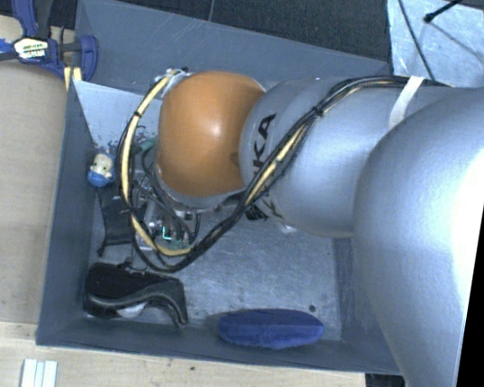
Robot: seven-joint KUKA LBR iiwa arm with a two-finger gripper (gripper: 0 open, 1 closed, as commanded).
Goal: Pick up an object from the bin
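Note:
My gripper [167,222] is low in the left half of the bin, its dark body showing under the orange cover. Just below it, in the near left corner, lies a black curved tool-like thing [137,293] with a pale patch under it. A flat black piece [115,220] lies immediately left of the gripper. Further up by the left wall sits a small blue, white and yellow thing [100,169]. What is directly beneath the gripper is hidden.
A dark blue oblong pad [271,327] lies along the near wall, right of the black tool. The large silver arm with its cables covers the bin's right and upper parts. Bare grey floor shows between the gripper and the blue pad.

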